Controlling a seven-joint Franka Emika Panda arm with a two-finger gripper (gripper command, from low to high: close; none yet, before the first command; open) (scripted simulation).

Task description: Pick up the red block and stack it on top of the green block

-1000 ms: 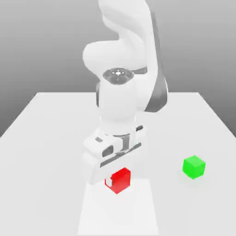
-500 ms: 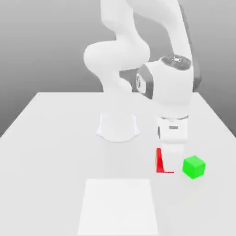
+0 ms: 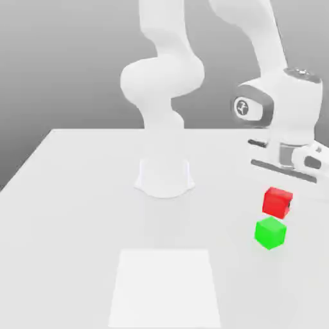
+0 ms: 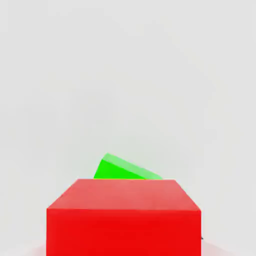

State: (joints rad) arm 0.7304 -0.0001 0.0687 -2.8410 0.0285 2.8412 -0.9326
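Matte red block, green block

A white tabletop is seen against a plain grey backdrop. A lighter square patch is marked on its near edge, flush with the surface.

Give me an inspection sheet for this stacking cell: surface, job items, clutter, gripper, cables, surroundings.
Surface: flat white tabletop with a paler square patch near the front.
Job's things: small matte red cube held off the table, just above the small matte green cube, which rests on the table; not yet stacked.
Clutter: nothing seen.
Grippers: gripper shut on the red cube.
Cables: nothing seen.
Surroundings: plain grey backdrop; white arm base at the table's middle.
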